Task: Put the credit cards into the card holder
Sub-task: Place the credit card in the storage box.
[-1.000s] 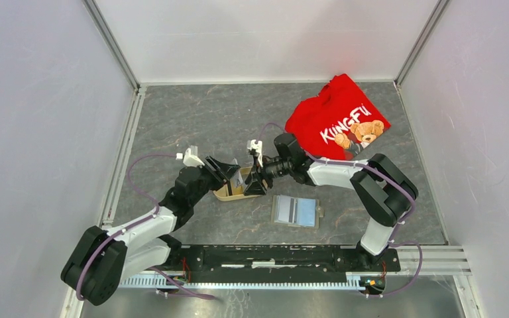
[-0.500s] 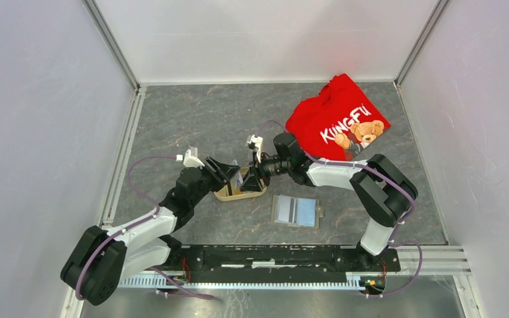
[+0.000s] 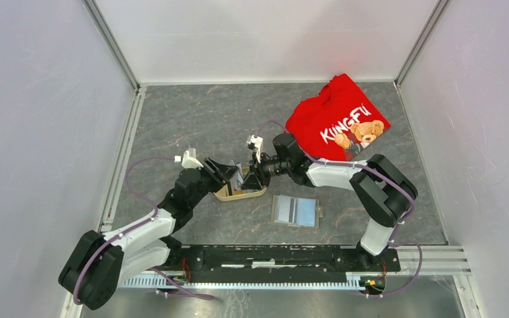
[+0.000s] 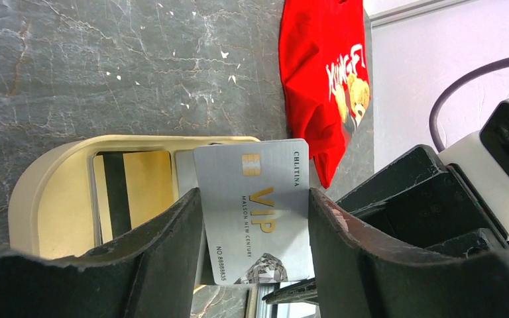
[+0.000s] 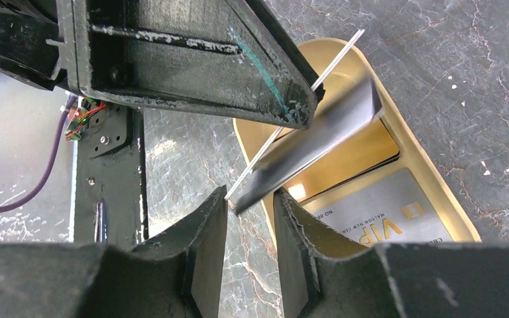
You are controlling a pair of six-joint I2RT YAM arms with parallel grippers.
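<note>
My left gripper is shut on a silver VIP credit card, pinched by its long edges and held upright over the beige tray. My right gripper faces it from the right. Its jaws are narrowed but open, on either side of the card's lower end, which I see edge-on. More credit cards lie in the tray: another silver VIP one and one with a dark stripe. The grey card holder lies open and flat on the table, to the right of the tray and nearer the arm bases.
A red shirt with a bear print lies at the back right, behind the right arm. The enclosure's white walls stand on three sides. The arms' base rail runs along the near edge.
The right gripper's jaws have narrowed around the end of the held card. Both grippers stay over the tray, shifted only slightly.
</note>
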